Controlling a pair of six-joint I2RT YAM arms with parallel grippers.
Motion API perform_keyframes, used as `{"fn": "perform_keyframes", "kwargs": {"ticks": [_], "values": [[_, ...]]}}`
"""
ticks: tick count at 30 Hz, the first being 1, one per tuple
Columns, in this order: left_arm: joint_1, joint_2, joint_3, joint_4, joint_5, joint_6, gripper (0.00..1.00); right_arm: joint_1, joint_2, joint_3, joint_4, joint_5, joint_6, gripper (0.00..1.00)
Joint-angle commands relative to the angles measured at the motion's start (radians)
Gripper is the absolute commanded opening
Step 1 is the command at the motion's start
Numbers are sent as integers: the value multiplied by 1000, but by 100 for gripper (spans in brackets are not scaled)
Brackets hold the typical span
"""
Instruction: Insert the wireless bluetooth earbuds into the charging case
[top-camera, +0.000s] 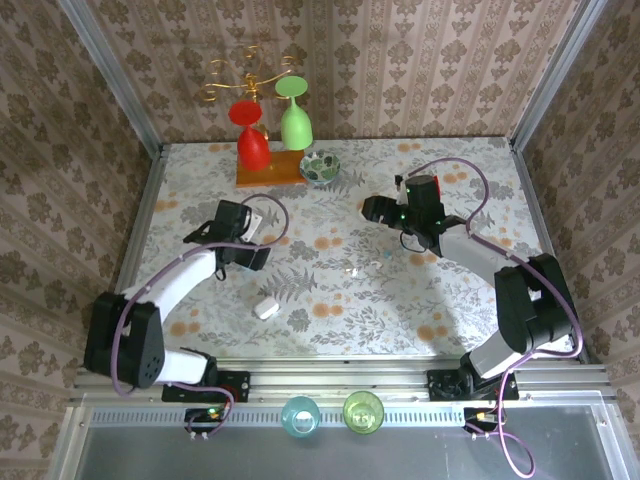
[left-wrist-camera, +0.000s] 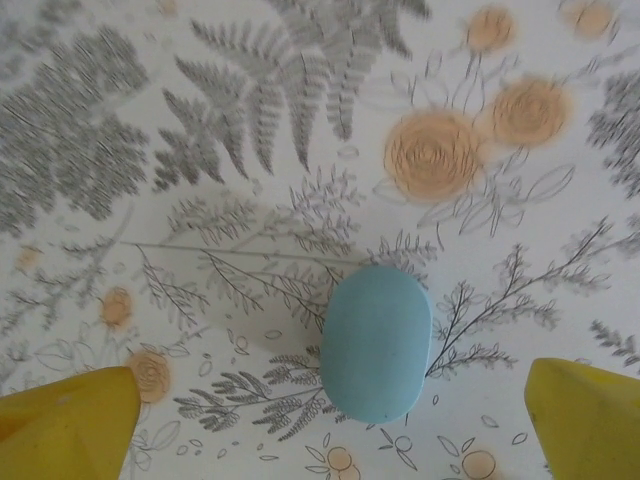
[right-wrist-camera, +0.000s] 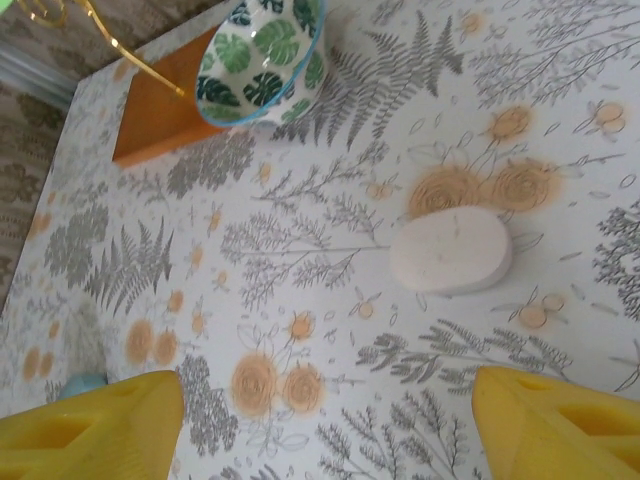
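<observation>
A light blue pebble-shaped charging case (left-wrist-camera: 377, 340) lies shut on the floral cloth, between and just ahead of my left gripper's (left-wrist-camera: 335, 405) wide-apart yellow fingers. In the top view the left gripper (top-camera: 243, 240) hovers at centre left and covers that case. A white pebble-shaped case (right-wrist-camera: 450, 250) lies shut ahead of my open right gripper (right-wrist-camera: 325, 400), which is empty. A white case (top-camera: 266, 306) also rests near the front, below the left gripper. Two tiny pale specks (top-camera: 352, 270) on the cloth between the arms may be the earbuds; they are too small to tell.
At the back stands an orange wooden base (top-camera: 270, 172) with a red glass (top-camera: 252, 140) and a green glass (top-camera: 295, 120) hanging upside down above it, from a gold stand. Beside it sits a leaf-patterned bowl (right-wrist-camera: 262, 55). Two cups (top-camera: 330, 412) stand on the front rail.
</observation>
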Motion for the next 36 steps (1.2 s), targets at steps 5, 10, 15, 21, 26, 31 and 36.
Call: {"fn": "perform_keyframes", "kwargs": {"ticks": [5, 10, 15, 21, 26, 31, 36], "values": [[4, 149, 62, -96, 19, -1, 89, 1, -31, -34, -25, 0, -33, 76], [10, 204, 73, -102, 27, 2, 75, 4, -24, -34, -10, -1, -18, 76], [20, 227, 76, -99, 33, 10, 59, 5, -19, -36, -10, 2, -16, 75], [24, 244, 75, -94, 55, 18, 46, 6, -31, -38, -22, 6, -10, 75], [17, 231, 74, -90, 63, 23, 34, 6, -56, -34, -29, -23, 13, 75], [-37, 164, 76, -65, 74, 87, 34, 6, -90, -41, -26, -148, 88, 75], [-145, 94, 74, 41, 114, 188, 33, 6, -90, -60, 21, -342, 205, 75]]}}
